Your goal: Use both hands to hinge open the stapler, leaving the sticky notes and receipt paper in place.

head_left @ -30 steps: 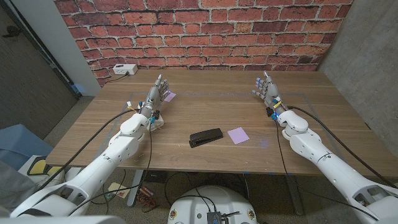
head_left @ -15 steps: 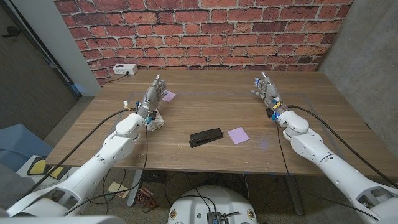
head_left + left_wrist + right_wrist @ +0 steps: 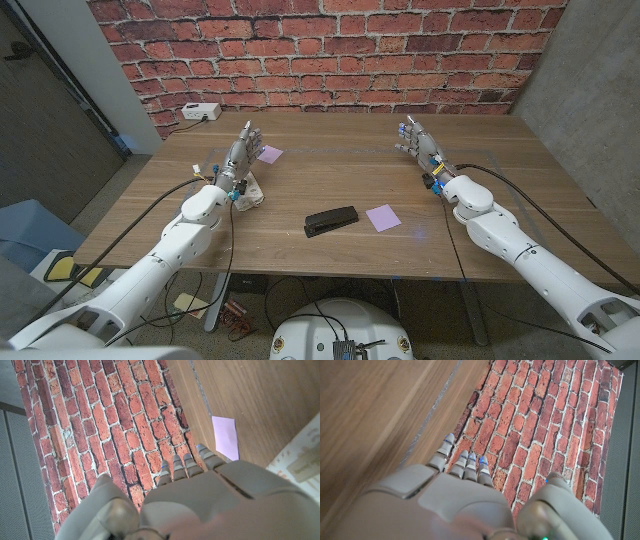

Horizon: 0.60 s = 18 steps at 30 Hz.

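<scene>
A black stapler (image 3: 331, 221) lies closed on the wooden table (image 3: 340, 170), near the front middle. A purple sticky note (image 3: 383, 217) lies just right of it. Another purple sticky note (image 3: 270, 154) (image 3: 226, 437) lies at the back left, and white receipt paper (image 3: 250, 193) (image 3: 300, 460) sits under my left wrist. My left hand (image 3: 241, 152) (image 3: 200, 500) is raised over the left side, fingers straight and apart, holding nothing. My right hand (image 3: 418, 140) (image 3: 455, 490) is raised over the right side, fingers spread, holding nothing. Both hands are well away from the stapler.
A brick wall (image 3: 330, 50) runs behind the table. A white box (image 3: 201, 112) with a cable sits at the table's back left corner. Black cables hang along both arms. A grey line (image 3: 480, 152) marks the tabletop.
My left hand has drifted left, away from the back sticky note. My right hand has shifted slightly left and up. The stapler and papers have not moved.
</scene>
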Tool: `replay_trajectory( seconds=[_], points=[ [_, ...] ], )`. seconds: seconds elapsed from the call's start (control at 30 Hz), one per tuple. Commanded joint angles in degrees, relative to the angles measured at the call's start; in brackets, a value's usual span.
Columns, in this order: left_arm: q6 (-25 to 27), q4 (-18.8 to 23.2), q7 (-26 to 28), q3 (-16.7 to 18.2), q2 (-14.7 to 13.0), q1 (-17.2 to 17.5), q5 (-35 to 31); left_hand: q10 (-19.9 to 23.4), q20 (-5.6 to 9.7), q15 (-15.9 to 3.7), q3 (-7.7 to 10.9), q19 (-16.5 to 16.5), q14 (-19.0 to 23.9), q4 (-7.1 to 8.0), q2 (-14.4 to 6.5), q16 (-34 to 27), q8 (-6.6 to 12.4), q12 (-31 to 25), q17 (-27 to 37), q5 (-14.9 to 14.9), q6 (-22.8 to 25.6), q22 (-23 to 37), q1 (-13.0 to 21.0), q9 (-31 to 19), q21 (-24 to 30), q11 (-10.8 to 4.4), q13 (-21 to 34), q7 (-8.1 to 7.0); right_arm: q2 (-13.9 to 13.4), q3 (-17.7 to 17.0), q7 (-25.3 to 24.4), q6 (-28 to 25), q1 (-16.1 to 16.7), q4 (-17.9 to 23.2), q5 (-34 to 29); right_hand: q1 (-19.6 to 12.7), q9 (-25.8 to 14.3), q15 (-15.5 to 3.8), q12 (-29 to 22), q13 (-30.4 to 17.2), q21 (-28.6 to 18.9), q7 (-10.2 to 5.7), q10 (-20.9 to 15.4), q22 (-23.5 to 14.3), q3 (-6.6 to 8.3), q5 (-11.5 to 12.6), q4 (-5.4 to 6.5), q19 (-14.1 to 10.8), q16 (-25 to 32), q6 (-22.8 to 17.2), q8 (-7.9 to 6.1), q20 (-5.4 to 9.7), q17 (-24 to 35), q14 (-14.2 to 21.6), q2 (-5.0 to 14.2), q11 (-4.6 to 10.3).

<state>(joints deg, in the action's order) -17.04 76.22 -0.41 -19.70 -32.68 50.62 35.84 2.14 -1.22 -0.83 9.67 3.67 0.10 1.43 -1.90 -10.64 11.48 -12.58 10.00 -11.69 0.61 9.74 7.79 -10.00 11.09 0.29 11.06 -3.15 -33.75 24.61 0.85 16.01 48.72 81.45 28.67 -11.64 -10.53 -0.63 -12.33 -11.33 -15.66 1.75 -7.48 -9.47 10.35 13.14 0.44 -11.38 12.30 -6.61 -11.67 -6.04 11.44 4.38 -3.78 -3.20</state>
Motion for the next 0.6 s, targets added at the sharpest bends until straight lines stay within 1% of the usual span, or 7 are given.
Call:
replay_trajectory(
  seconds=[0.03,0.2,0.3,0.33,0.37,0.43,0.6],
  points=[
    [-2.0,-0.1,-0.6,0.6,0.2,1.1,0.5,0.7,-0.45,-0.44,-0.07,-0.2,0.0,-0.13,-0.1,0.0,-0.23,-0.5,0.2,-0.3,0.2,0.2,-0.2,-0.2,0.0,0.01,0.2,-0.17,-1.4,1.4,-0.8,1.7,0.2,2.2,-5.0,-1.2,-0.3,-0.21,-0.5,-0.3,0.3,0.06,-1.1,-0.3,0.13,-0.2,-0.73,-0.7,0.0,-1.2,-0.46,0.09,-0.1,0.7,-0.04,0.18],
    [-3.0,-0.4,-3.1,0.6,0.9,1.1,2.2,0.8,-0.81,-0.29,-0.10,-0.2,0.0,-0.14,-0.2,0.0,-0.23,-0.5,0.1,-0.3,0.4,0.2,-0.2,-0.2,-0.1,0.10,0.2,-0.10,-2.7,1.5,-0.7,1.7,0.8,3.5,-6.5,-1.6,-0.2,-0.36,-0.4,-0.3,0.5,-0.25,-0.9,-0.3,0.23,-0.3,-1.02,-0.9,-0.1,-1.1,-0.34,0.19,-0.1,0.6,0.01,0.18],
    [-2.8,0.5,-1.8,0.4,0.5,1.4,0.9,0.9,-0.95,-0.28,-0.11,-0.2,0.1,-0.14,-0.2,0.0,-0.17,-0.5,0.1,-0.3,0.6,0.2,-0.3,-0.2,-0.1,0.09,0.2,-0.04,-3.1,1.4,-0.3,2.7,1.3,3.6,-6.9,-2.2,-0.2,-0.53,-0.2,-0.3,0.8,-0.56,-0.6,-0.3,0.37,-0.3,-1.45,-0.8,-0.2,-0.9,-0.22,0.11,-0.2,0.3,0.01,0.78],
    [-2.4,0.8,-1.4,0.3,0.3,1.4,0.7,0.9,-0.96,-0.24,-0.11,-0.2,0.1,-0.14,-0.2,0.0,-0.16,-0.5,0.1,-0.3,0.7,0.2,-0.3,-0.2,-0.1,0.08,0.2,-0.06,-3.1,1.4,-0.4,3.3,1.5,3.5,-7.1,-2.4,-0.2,-0.68,-0.2,-0.3,0.9,-0.66,-0.7,-0.3,0.41,-0.3,-1.58,-0.9,-0.2,-0.9,-0.23,0.10,-0.2,0.3,0.00,1.19],
    [-2.2,0.7,-1.5,0.3,0.4,1.3,1.0,0.9,-0.92,-0.19,-0.12,-0.2,0.1,-0.14,-0.2,0.0,-0.09,-0.5,0.1,-0.3,0.9,0.2,-0.3,-0.2,-0.1,0.09,0.2,0.13,-3.1,1.3,-0.4,3.7,1.8,3.4,-7.1,-3.4,-0.2,-1.37,-0.2,-0.3,1.2,-1.37,-1.0,-0.3,0.73,-0.4,-2.19,-1.0,-0.3,-1.1,-0.26,0.05,-0.2,0.4,0.21,2.26],
    [-2.0,0.6,-1.4,0.3,0.5,1.3,1.0,0.9,-0.93,-0.19,-0.12,-0.2,0.2,-0.14,-0.2,0.0,-0.02,-0.5,0.1,-0.3,1.1,0.2,-0.3,-0.2,-0.1,0.15,0.2,0.24,-3.1,1.3,-0.4,4.4,2.2,3.3,-7.3,-4.1,-0.2,-1.98,-0.2,-0.2,1.5,-1.64,-1.2,-0.3,0.97,-0.4,-2.57,-1.0,-0.2,-1.3,-0.30,0.44,-0.2,0.7,0.43,2.81],
    [-2.8,0.2,-1.7,0.3,0.9,1.4,1.2,1.1,-0.98,-0.13,-0.13,-0.1,0.2,-0.15,-0.3,-0.1,0.02,-0.5,0.1,-0.3,1.4,0.2,-0.3,-0.2,-0.1,0.17,0.2,0.39,-3.7,1.2,-0.6,4.6,2.9,4.3,-8.2,-4.9,-0.2,-2.22,-0.1,-0.2,1.7,-2.19,-1.3,-0.2,1.13,-0.4,-3.10,-1.1,-0.2,-1.4,-0.32,0.63,-0.3,0.8,0.39,3.43]
  ],
)
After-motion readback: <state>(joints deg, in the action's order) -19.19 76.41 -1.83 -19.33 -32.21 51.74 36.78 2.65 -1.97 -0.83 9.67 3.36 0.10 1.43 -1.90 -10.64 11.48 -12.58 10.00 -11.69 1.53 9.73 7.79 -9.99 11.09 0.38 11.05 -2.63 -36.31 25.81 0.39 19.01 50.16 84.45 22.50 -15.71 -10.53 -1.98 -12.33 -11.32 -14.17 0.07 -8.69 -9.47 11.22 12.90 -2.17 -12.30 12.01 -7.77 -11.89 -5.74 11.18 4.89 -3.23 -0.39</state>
